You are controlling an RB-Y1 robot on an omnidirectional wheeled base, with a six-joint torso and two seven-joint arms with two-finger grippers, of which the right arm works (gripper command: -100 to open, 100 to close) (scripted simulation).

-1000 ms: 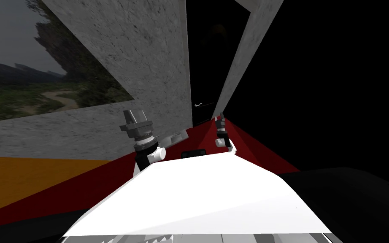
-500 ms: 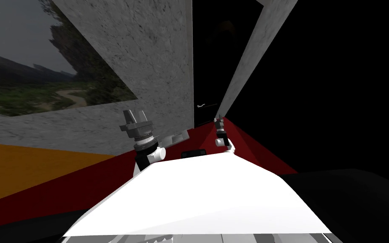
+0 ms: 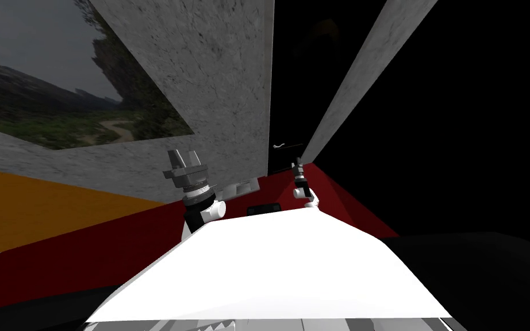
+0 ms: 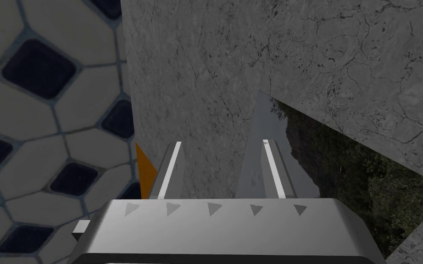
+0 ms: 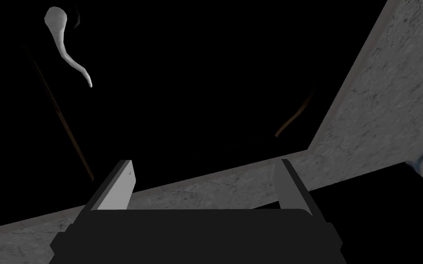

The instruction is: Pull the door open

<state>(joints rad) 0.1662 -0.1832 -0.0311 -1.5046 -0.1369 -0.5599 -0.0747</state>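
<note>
The door (image 3: 296,86) is a black panel standing between two grey walls. Its small white lever handle (image 3: 279,145) curves out near the door's lower part. In the right wrist view the handle (image 5: 66,41) hangs ahead of my fingers, off to one side, against the dark door (image 5: 183,91). My right gripper (image 3: 298,165) is held just below and right of the handle, apart from it. The right gripper (image 5: 203,181) is open and holds nothing. My left gripper (image 3: 183,158) is raised at the grey wall on the left. The left gripper (image 4: 220,167) stands open and empty.
A grey wall (image 3: 212,74) with a large landscape picture (image 3: 45,97) runs along the left. A narrow grey wall strip (image 3: 367,74) flanks the door on the right, with a black area (image 3: 476,115) beyond it. The floor is red (image 3: 114,247).
The whole head view has swung: walls and picture slid right and upward, so I have turned. The handle now lies slightly closer to my right gripper. The left arm keeps its pose; the right arm has shifted slightly.
</note>
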